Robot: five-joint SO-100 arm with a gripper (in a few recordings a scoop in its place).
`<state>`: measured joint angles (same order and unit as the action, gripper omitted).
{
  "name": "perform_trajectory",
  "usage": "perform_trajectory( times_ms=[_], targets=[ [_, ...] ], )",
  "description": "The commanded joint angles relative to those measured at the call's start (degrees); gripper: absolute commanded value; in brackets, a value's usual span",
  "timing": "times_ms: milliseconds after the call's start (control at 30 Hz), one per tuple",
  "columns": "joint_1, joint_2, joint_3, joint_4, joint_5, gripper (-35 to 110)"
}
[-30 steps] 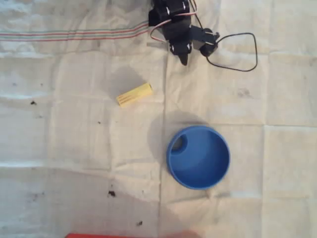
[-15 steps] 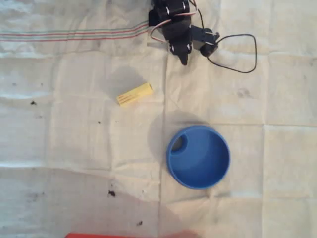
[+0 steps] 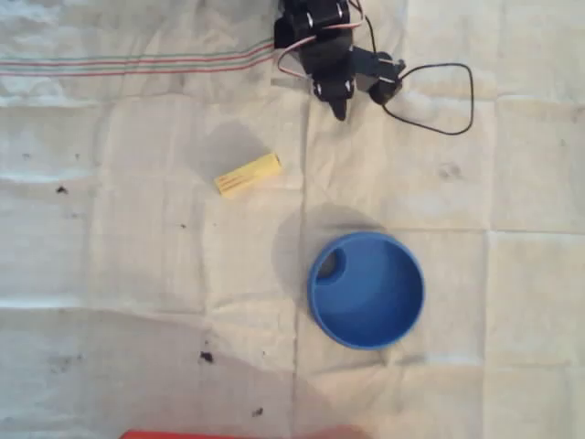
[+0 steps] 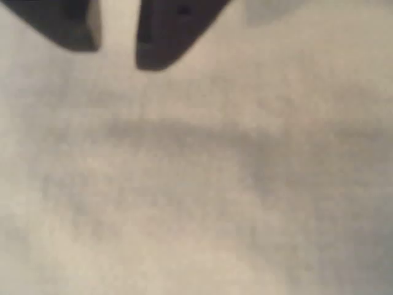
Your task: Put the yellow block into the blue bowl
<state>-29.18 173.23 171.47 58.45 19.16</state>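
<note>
The yellow block (image 3: 248, 175) lies flat on the white cloth, left of centre in the overhead view, tilted slightly. The blue bowl (image 3: 366, 289) stands upright below and to the right of it, with nothing inside but a small round mark. My gripper (image 3: 340, 112) hangs at the top of the overhead view, pointing down toward the cloth, well above and to the right of the block. In the wrist view its two dark fingers (image 4: 161, 37) show a narrow gap with only blurred cloth between them (image 4: 116, 52).
A black cable (image 3: 439, 96) loops on the cloth right of the arm. A red edge (image 3: 228, 433) runs along the bottom. Small dark specks (image 3: 207, 357) dot the wrinkled cloth.
</note>
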Motion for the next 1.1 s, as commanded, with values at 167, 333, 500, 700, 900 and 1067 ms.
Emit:
perform_trajectory(
  times_ms=[167, 333, 500, 700, 900, 1067],
  targets=[
    [-0.5, 1.0, -2.5, -2.0, -0.4, 0],
    [2.5, 5.4, -17.3, -4.2, -0.5, 0],
    [3.1, 4.5, -31.1, -10.0, -0.4, 0],
    [3.2, -6.8, -43.1, -11.5, -2.6, 0],
    [3.2, -27.7, -57.8, -7.8, -15.8, 0],
    [3.3, -43.2, -72.4, 5.3, -29.3, 0]
  ],
)
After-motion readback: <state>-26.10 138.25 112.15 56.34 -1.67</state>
